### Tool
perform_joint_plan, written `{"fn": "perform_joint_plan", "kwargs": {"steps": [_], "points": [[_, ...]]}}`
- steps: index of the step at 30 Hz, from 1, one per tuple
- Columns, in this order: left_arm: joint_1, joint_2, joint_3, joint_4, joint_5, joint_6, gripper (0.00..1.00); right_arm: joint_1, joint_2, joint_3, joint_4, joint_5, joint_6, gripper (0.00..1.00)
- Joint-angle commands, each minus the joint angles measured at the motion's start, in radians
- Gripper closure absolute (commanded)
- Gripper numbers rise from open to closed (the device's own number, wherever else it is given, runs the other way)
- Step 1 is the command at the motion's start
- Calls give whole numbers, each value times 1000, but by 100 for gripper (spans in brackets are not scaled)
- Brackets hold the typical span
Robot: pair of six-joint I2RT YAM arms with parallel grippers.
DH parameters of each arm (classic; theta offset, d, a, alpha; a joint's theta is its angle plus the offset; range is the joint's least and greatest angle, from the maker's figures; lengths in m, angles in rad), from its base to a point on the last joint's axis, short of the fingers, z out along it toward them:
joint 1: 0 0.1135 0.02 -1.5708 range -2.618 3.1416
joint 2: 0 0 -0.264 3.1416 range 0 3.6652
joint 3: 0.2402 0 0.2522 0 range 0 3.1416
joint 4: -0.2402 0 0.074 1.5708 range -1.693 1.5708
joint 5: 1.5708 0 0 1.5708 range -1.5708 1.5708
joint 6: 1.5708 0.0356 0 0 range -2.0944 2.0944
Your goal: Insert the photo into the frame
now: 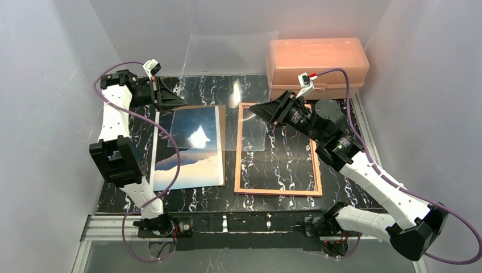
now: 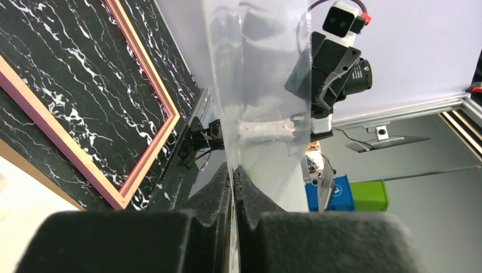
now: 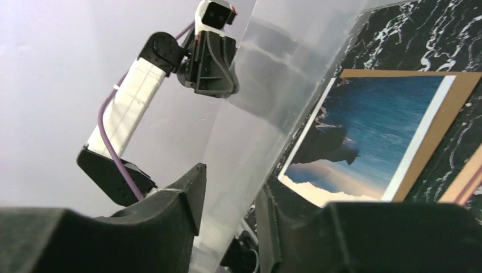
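Observation:
The photo point(image 1: 190, 148) lies face up on a brown backing board point(image 1: 221, 142) at the left of the table. It also shows in the right wrist view point(image 3: 375, 131). The pink frame point(image 1: 278, 191) lies flat at the middle, its opening showing the table. It also shows in the left wrist view point(image 2: 149, 149). My left gripper point(image 1: 170, 99) is shut on one edge of the clear pane point(image 1: 227, 128) and holds it above the table, over the photo and the frame. The pinch point(image 2: 233, 170) shows on the pane point(image 2: 261, 85). My right gripper point(image 1: 256, 111) is open, its fingers point(image 3: 187, 193) either side of the pane's other edge point(image 3: 267, 114).
A peach plastic box point(image 1: 315, 60) stands at the back right, behind my right arm. White walls close in the left, right and back. The table is black marble point(image 1: 284, 156) with a metal rail point(image 1: 227, 224) along the near edge.

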State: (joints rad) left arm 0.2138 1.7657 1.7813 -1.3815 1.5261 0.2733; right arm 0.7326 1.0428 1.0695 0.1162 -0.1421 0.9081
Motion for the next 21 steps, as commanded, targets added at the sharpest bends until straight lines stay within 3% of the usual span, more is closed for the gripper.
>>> {"fn": "perform_joint_plan", "kwargs": {"steps": [1,4,21], "points": [[-4,12,65,-300,134,260,100,-13,21,59,-20,-18,-38,49],[-4,-13,48,-298,104,280,100,-25,62,135,-68,-21,-74,40],[-4,-64,24,-301,4,345,100,-195,100,186,-115,-126,-99,42]]}}
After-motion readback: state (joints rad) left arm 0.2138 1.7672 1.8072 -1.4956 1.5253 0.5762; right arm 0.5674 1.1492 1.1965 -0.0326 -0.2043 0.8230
